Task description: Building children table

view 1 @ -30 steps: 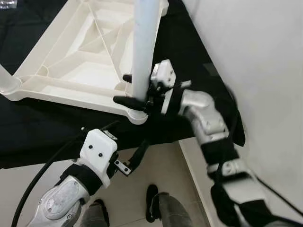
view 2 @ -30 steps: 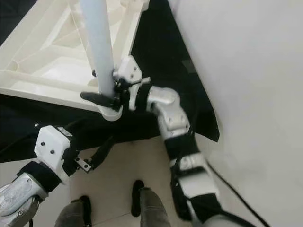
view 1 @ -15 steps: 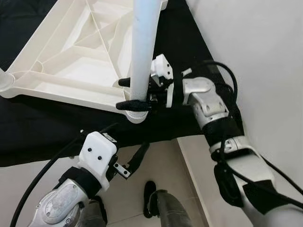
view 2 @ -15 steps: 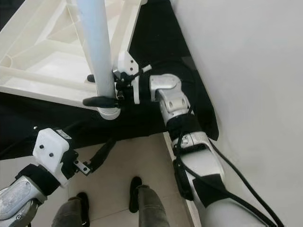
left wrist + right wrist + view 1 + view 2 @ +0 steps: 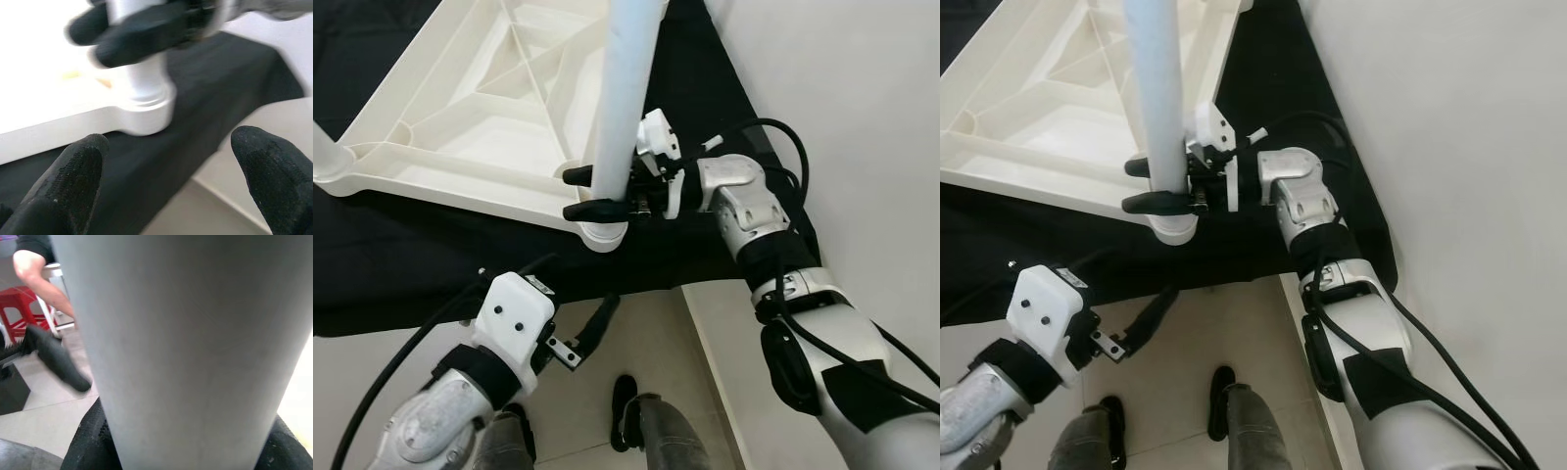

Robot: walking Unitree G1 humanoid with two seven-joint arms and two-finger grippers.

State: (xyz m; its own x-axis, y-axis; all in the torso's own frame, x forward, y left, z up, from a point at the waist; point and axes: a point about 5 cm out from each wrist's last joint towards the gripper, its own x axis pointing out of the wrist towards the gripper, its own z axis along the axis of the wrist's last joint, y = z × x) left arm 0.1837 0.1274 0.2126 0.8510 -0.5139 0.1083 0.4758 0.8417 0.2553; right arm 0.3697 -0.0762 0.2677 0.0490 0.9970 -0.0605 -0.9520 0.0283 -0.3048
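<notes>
A white plastic children's table [image 5: 460,147] lies upside down on a black cloth [image 5: 431,264]. A white round leg [image 5: 625,98] stands upright in the corner socket [image 5: 603,233] nearest me. My right gripper [image 5: 592,192] is shut on the leg just above the socket, one black finger on each side; in the right wrist view the leg [image 5: 181,347] is pressed between the finger pads [image 5: 90,440]. My left gripper [image 5: 597,328] hangs open below the cloth's edge over the floor. The left wrist view looks across at the socket [image 5: 146,105] between its spread fingers [image 5: 73,171].
Another white leg [image 5: 325,157] stands at the left corner. A white wall [image 5: 842,117] rises close on the right. The beige floor [image 5: 636,333] runs below the cloth. My feet [image 5: 625,401] are near the bottom. A person's arm [image 5: 41,284] and a red stool [image 5: 19,308] are in the background.
My right arm has turned and pushed in a little while keeping its hold on the leg. The leg leans slightly more to the right. The left gripper has barely moved.
</notes>
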